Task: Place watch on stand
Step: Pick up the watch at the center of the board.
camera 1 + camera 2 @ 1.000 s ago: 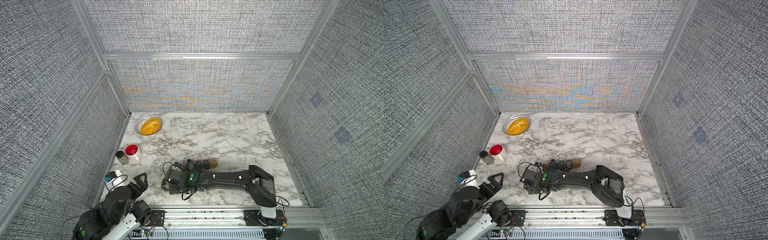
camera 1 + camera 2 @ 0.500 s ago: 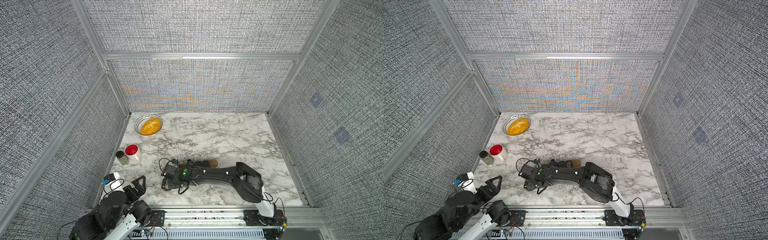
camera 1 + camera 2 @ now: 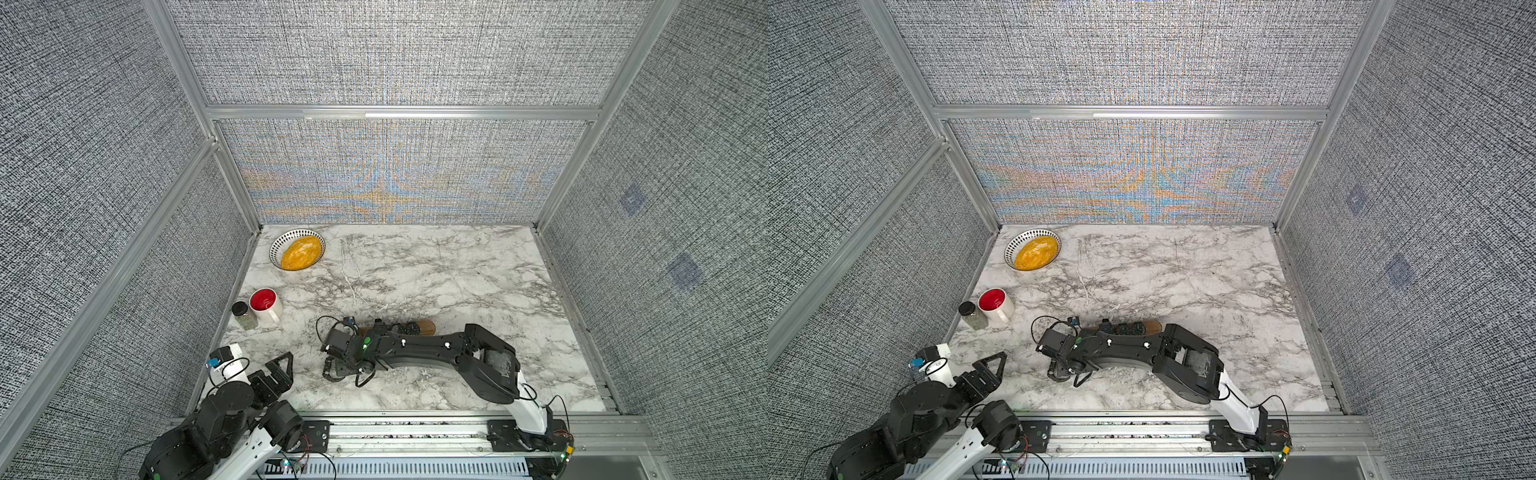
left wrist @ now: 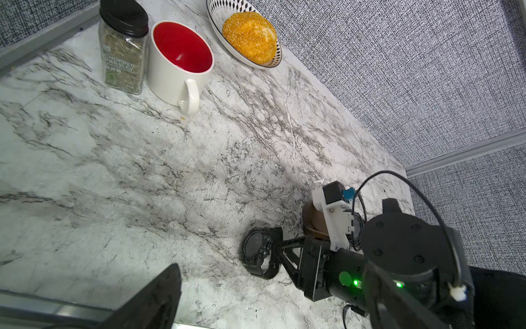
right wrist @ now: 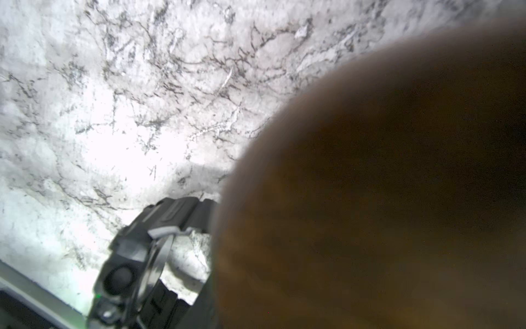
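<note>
Jar (image 4: pixel 123 54) reads "CHOPPED PARSLEY"; left end effector (image 3: pixel 277 369) gapes wide, right end effector (image 4: pixel 280 253) by watch (image 4: pixel 256 248), grip unclear

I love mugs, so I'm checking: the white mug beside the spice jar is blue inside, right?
No. The mug is red inside, not blue; the left wrist view shows it. It is white outside and stands beside the spice jar.

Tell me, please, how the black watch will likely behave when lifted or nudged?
The watch has a chunky case, likely rigid; its looped strap probably flexes. On the smooth marble tabletop, it may slide if nudged.
</note>
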`<state>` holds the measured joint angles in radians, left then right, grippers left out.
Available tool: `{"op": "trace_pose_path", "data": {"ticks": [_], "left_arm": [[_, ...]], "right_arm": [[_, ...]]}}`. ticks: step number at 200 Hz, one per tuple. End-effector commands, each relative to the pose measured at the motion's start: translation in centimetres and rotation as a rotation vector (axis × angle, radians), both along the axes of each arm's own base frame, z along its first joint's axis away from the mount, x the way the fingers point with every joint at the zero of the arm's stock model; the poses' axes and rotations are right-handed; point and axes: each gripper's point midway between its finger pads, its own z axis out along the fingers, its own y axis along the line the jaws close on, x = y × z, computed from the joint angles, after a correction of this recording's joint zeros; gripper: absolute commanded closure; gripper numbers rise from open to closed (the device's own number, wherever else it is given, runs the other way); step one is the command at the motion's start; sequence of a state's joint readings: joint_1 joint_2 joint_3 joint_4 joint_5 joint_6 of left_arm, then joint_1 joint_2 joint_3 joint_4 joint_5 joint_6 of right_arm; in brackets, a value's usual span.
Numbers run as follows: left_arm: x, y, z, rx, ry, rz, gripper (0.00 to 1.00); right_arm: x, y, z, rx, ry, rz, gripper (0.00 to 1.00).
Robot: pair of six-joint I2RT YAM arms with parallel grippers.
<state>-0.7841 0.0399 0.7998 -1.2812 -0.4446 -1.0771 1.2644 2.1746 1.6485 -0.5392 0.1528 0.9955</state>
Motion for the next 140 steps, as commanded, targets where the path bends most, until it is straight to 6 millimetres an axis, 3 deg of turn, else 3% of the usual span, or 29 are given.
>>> {"op": "trace_pose_path", "data": {"ticks": [1,99,140], "left_arm": [[0.2,-0.27,0.3,0.001,-0.013,-0.01,0.01],[0.13,-0.12,0.24,-0.002,-0.015,-0.005,0.01],[0.11,-0.1,0.2,-0.003,-0.014,-0.004,0.01]], "right_arm": [[-0.13,-0.32,-0.13,-0.027,-0.005,0.005,0.67],[-0.32,0.17,-0.46,-0.051,-0.039,0.052,0.71],[-0.27,0.39,-0.35,-0.06,-0.05,0.057,0.81]]}}
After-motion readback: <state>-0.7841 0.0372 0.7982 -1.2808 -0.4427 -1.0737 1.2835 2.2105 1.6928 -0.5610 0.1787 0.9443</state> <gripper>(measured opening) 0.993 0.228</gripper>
